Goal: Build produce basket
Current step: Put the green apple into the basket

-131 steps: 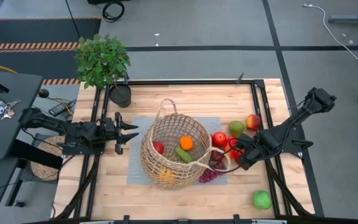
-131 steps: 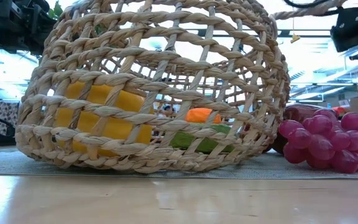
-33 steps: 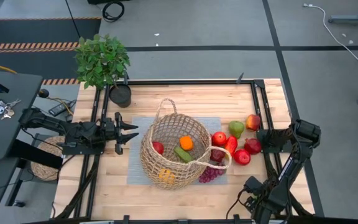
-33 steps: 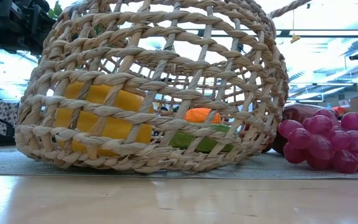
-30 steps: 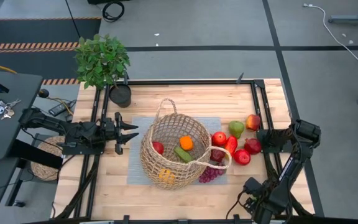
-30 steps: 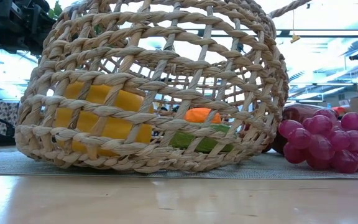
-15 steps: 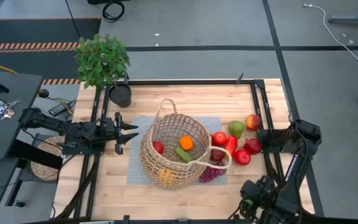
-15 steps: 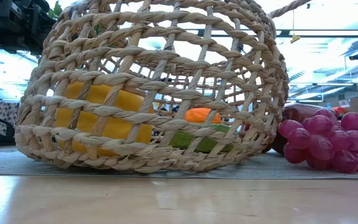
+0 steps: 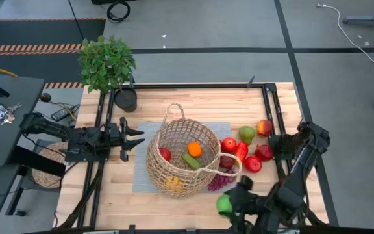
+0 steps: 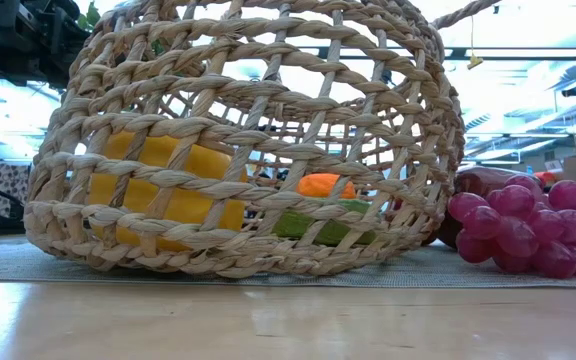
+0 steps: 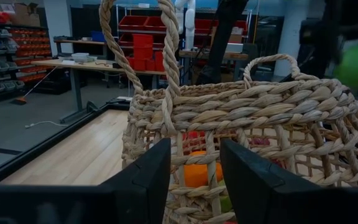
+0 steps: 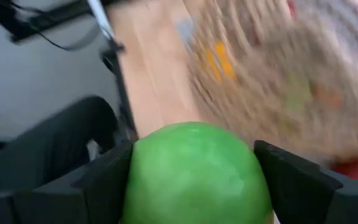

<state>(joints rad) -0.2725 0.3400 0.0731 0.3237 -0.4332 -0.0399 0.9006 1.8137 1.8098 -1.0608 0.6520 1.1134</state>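
Two arms | right tool (image 9: 229, 205) grips green apple (image 9: 224, 205) | near table edge (image 9: 174, 224)

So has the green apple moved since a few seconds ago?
Yes. The green apple, held in the right tool, now sits further left along the table's near edge, below the basket.

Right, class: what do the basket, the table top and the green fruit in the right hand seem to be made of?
Basket: pale woven wicker or twisted fibre; open weave, rope-like strands.
Table top: light wood, matte; plank lines show.
Green fruit, clamped in the right hand: smooth, evenly coloured skin with a soft sheen; real or plastic cannot be told.
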